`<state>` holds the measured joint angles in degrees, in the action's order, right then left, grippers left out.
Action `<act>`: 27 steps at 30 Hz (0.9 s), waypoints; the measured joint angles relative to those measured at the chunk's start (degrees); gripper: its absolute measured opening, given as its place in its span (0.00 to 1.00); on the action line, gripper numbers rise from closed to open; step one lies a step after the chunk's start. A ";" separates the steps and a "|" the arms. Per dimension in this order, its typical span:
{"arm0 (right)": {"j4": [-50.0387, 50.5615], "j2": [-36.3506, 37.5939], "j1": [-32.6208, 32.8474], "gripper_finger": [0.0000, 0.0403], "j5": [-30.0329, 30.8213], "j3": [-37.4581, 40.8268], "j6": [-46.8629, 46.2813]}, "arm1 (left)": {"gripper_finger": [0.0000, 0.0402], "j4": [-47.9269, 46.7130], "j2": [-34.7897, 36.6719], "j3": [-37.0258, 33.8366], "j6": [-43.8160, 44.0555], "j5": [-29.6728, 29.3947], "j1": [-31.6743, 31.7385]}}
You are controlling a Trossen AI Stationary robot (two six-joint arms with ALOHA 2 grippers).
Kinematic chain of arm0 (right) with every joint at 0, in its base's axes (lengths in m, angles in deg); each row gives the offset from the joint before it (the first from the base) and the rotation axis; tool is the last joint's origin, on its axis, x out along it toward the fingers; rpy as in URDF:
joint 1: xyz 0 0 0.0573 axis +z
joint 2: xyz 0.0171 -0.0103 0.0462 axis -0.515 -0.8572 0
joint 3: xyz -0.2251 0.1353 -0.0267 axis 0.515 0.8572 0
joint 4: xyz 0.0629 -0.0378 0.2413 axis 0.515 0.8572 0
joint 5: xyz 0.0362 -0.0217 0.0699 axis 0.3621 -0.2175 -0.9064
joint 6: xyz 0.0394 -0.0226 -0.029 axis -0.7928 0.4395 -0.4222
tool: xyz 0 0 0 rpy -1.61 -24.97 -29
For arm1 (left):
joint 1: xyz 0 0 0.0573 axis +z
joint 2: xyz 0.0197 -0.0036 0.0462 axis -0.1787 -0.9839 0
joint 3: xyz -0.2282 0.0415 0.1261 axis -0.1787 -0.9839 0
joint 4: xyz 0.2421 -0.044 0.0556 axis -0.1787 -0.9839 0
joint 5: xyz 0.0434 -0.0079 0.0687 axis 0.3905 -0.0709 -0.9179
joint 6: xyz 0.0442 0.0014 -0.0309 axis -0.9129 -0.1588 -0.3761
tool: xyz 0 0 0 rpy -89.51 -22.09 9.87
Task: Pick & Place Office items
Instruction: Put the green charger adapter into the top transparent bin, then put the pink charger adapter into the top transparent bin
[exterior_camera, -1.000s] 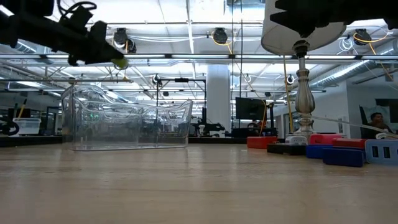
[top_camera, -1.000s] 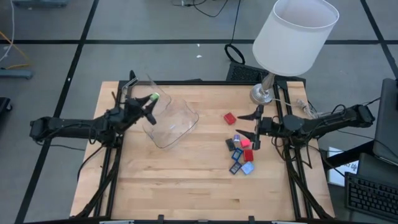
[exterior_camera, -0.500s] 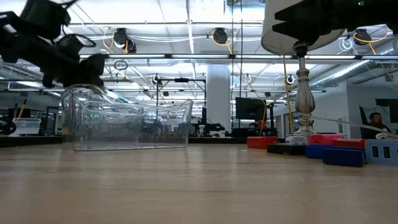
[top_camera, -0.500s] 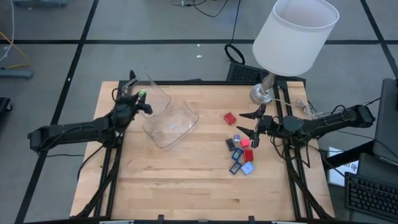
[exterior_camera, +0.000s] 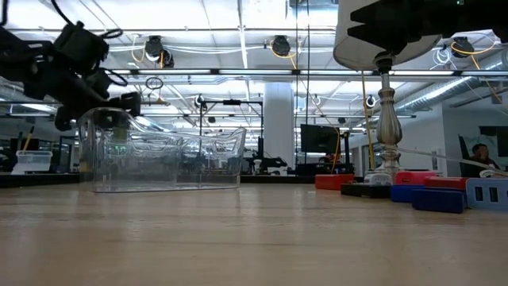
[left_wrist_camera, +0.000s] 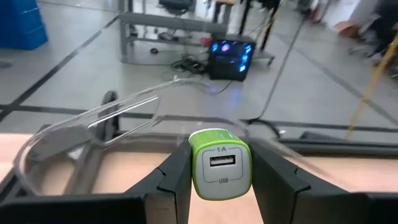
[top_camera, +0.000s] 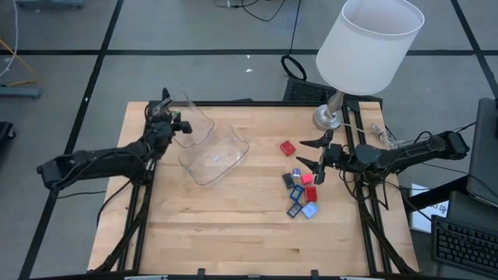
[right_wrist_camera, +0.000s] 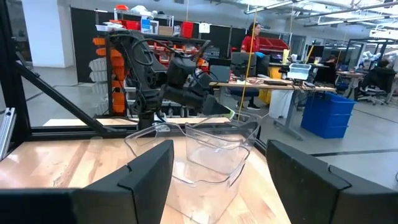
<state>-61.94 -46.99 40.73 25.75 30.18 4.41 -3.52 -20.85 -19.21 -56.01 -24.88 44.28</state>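
Note:
My left gripper (top_camera: 174,124) hangs at the far left of the table, by the far-left rim of the clear container (top_camera: 210,149), and is shut on a green USB charger (left_wrist_camera: 221,165). The charger does not show in the high view. The other office items, small red, blue and dark pieces (top_camera: 302,193), lie flat on the table at the right, with one red cube (top_camera: 288,147) apart from them. My right gripper (top_camera: 313,156) stands open above them and touches nothing. My left gripper pinches the green charger by its two opposite sides (left_wrist_camera: 196,169) between its two fingers (left_wrist_camera: 174,177). The face with the USB port points back at the wrist. The fingers come nearly level from the table's left. The charger is lifted clear, over the container's rim (left_wrist_camera: 124,109).
A lamp with a white shade (top_camera: 369,43) stands on its metal foot (top_camera: 327,117) at the far right, just beyond my right gripper. The container takes up the far-left part of the table. Bare wood (top_camera: 233,225) lies along the near side.
My left gripper has swung from above the container toward the table's far-left corner, sinking and turning as it went. It has stayed shut on the green charger, which went with it.

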 joint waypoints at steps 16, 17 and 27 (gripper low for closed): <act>-1.36 -2.76 -0.04 0.61 0.00 0.00 -0.86 | 0.38 3.28 -8.51 0.00 0.19 1.53 2.74; -1.34 -2.76 -0.06 0.61 0.00 0.00 -0.84 | 0.37 3.28 -8.51 0.00 0.19 1.59 2.74; -0.97 -2.79 -1.32 0.61 -0.02 0.00 -1.05 | 0.33 3.41 -6.23 0.06 -3.84 4.07 2.64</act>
<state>-62.91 -49.77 39.41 25.73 30.18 3.35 -0.10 -27.08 -19.15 -59.85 -20.81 46.92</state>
